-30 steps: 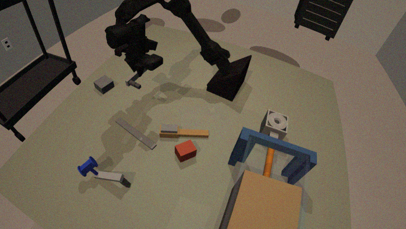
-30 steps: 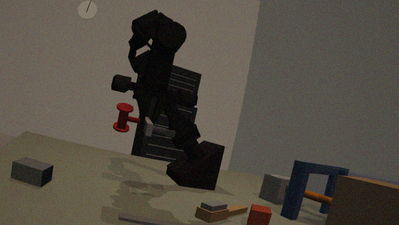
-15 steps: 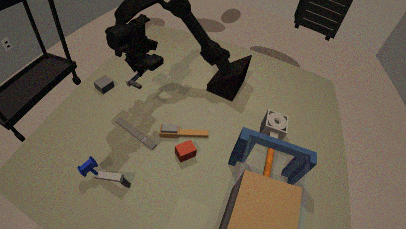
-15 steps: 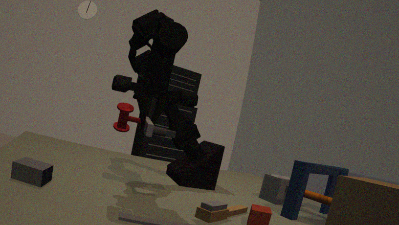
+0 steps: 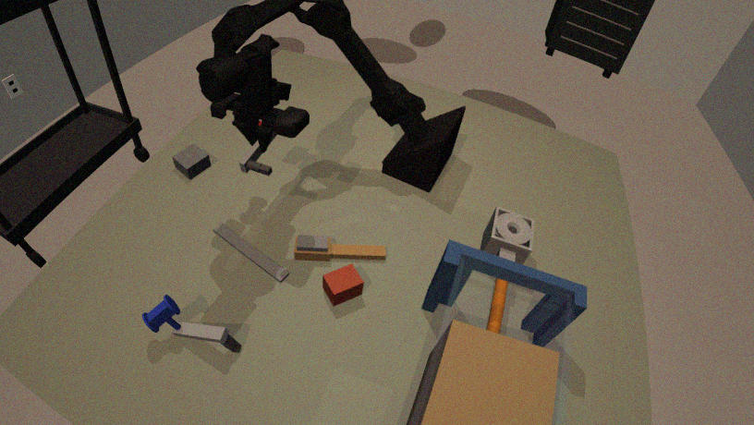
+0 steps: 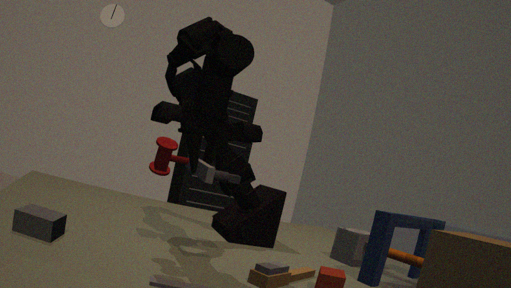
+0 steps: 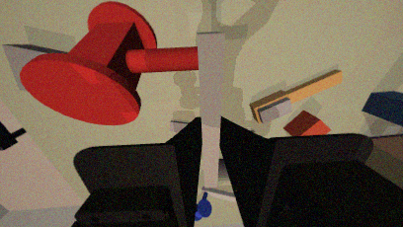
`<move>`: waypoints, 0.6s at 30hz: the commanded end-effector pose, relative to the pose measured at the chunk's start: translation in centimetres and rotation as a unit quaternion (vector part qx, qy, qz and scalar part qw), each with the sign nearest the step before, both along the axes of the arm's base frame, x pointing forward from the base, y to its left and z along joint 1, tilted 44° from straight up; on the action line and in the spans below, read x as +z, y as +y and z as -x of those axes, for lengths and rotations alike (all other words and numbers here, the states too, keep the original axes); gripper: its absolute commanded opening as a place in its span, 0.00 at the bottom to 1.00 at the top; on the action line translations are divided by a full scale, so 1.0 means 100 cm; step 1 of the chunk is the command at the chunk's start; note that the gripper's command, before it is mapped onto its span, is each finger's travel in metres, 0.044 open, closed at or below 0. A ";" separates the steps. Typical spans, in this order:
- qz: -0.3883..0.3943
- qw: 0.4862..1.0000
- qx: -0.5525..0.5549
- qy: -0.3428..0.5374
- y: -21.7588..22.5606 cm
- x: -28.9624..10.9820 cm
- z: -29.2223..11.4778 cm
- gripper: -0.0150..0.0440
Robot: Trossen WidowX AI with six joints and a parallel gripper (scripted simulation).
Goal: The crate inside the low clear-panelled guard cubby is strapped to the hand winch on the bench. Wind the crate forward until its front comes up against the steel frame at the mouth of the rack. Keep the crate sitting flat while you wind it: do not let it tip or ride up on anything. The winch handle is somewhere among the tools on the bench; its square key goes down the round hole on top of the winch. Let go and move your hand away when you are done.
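On the bench from the left: a grey block, a blue-knobbed crank, a grey bar, a brush, a red block. Right of the grey block the gripper is nearly closed on the flat arm of the red-knobbed handle, held clear of the bench. Well right, the winch stands behind the blue frame; the crate sits short of it.

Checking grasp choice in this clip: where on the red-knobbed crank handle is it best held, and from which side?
On the flat grey bar, where the tool is already shut on it. The bar's thin, parallel faces suit the fingers coming across its width, leaving the red spool knob and the grey key end free.
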State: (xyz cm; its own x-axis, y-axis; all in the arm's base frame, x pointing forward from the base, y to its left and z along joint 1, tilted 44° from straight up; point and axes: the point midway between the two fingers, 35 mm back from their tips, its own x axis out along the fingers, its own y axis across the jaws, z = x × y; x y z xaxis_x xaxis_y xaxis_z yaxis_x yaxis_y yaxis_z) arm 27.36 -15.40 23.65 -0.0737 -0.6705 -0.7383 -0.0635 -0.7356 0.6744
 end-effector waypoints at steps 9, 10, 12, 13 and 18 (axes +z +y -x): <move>-0.049 0.955 0.231 0.178 0.060 -0.053 -0.038 0.25; -0.052 0.947 0.250 0.194 0.065 -0.057 -0.041 0.25; -0.056 0.930 0.287 0.220 0.077 -0.066 -0.045 0.25; -0.058 0.922 0.305 0.231 0.083 -0.070 -0.047 0.25; -0.062 0.883 0.374 0.276 0.108 -0.087 -0.053 0.25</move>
